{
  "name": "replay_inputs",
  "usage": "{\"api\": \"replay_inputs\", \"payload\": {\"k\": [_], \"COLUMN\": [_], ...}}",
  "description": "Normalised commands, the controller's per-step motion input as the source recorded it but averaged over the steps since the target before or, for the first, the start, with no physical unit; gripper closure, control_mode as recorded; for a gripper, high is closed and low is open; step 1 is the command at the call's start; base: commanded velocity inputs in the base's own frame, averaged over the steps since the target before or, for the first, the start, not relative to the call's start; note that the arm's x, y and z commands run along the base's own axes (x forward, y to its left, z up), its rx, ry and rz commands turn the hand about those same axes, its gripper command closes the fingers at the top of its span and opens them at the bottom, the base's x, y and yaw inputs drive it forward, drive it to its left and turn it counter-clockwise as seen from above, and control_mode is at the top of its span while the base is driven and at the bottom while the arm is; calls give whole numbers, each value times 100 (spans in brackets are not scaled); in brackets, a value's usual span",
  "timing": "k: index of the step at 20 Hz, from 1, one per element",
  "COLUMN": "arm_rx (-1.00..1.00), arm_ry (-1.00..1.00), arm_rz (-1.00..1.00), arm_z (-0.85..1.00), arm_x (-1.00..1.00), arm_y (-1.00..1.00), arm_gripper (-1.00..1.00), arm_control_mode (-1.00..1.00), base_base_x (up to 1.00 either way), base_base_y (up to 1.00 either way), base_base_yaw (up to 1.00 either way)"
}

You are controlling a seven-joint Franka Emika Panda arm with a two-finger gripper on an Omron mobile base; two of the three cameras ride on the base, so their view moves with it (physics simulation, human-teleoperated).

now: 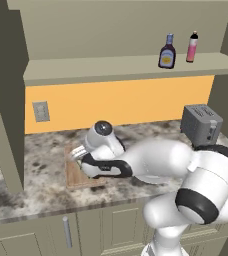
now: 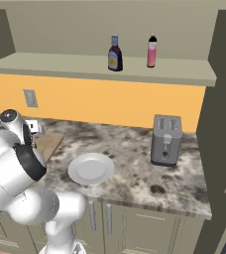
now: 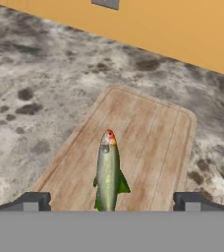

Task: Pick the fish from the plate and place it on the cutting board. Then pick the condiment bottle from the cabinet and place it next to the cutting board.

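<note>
The small silvery-green fish (image 3: 107, 172) lies flat on the light-brown wooden cutting board (image 3: 148, 142) on the speckled worktop (image 3: 30, 88), centred between the fingertips of the wide-open, empty claw (image 3: 111, 201) just above it.

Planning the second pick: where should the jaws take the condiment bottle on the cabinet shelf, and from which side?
Probably the wide body of the condiment bottle, at the yellow label, coming in level from the front. It stands upright on the cabinet shelf, the pink bottle stands clear to its right, and the neck looks too narrow for a steady hold.
</note>
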Motion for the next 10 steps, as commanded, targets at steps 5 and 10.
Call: {"api": "replay_inputs", "payload": {"k": [5,10], "arm_rx": [3,0], "arm_ry": [0,-3], "arm_rz": [8,13], "arm_z": [25,17], "arm_x": [-33,-29], "arm_y": [-15,-2], "arm_gripper": [-100,-100], "arm_control_mode": [-100,-100], "base_base_x": [0,0], "base_base_y": [0,0], "base_base_yaw": [0,0]}}
